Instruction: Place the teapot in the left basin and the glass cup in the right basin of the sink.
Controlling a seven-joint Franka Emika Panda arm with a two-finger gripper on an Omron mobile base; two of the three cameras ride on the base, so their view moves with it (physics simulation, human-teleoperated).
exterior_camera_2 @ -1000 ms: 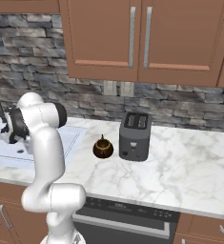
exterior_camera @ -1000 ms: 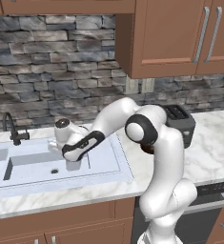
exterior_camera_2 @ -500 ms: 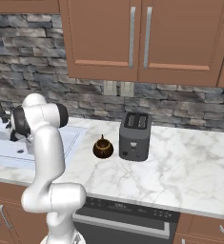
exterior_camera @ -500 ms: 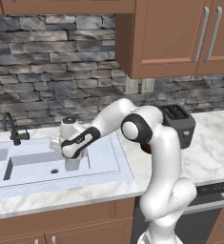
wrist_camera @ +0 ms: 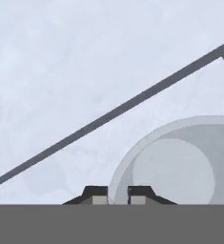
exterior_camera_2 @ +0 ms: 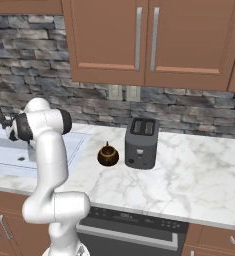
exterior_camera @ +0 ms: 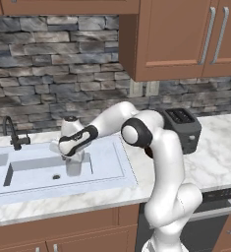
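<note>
From the left base view I have moved the gripper [exterior_camera: 72,158] leftward over the sink [exterior_camera: 114,170] in the last second, and it now holds the glass cup [exterior_camera: 73,166] low over the pale recess near the drain hole [exterior_camera: 56,176]; I cannot tell from here which basin that is. In the right base view the teapot [exterior_camera_2: 108,155] has stayed on the counter [exterior_camera_2: 189,175] just beside the toaster [exterior_camera_2: 141,142], untouched, so that half is still to do. The hand view shows the fingertips [wrist_camera: 98,194] drawn close together astride the cup's rim, so I judge release is next.
</note>
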